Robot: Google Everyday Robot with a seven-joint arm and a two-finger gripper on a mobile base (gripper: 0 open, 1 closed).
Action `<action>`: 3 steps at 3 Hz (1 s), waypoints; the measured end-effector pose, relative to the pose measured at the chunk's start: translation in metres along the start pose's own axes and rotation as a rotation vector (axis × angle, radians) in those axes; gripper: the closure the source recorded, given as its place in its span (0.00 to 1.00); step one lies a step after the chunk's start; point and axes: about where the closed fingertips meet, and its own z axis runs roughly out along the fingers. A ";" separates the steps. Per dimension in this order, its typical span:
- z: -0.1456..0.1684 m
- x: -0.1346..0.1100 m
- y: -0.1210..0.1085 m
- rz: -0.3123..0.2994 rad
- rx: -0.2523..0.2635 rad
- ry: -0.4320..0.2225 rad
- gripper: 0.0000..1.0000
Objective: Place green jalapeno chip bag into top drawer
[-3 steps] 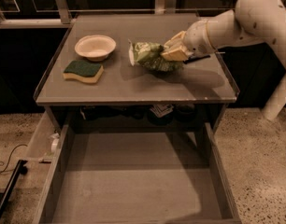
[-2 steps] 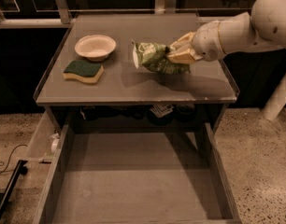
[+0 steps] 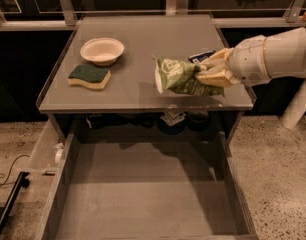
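The green jalapeno chip bag (image 3: 179, 77) is a crumpled light-green foil bag with white print. My gripper (image 3: 209, 73) is shut on its right end and holds it lifted above the front right part of the table top (image 3: 143, 44). The arm comes in from the right. The top drawer (image 3: 143, 194) is pulled open below the table's front edge, wide and grey, with a bare flat floor.
A pale bowl (image 3: 102, 50) and a green-and-yellow sponge (image 3: 89, 76) lie on the left of the table. A small dark-blue packet (image 3: 202, 57) lies behind the bag. A narrow pale side tray (image 3: 45, 151) is at the drawer's left.
The gripper has lifted the bag off the table and carried it toward the front edge.
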 end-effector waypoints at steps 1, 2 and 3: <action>-0.024 0.012 0.042 0.011 0.012 0.045 1.00; -0.037 0.024 0.084 0.036 0.022 0.070 1.00; -0.036 0.038 0.124 0.077 0.016 0.080 1.00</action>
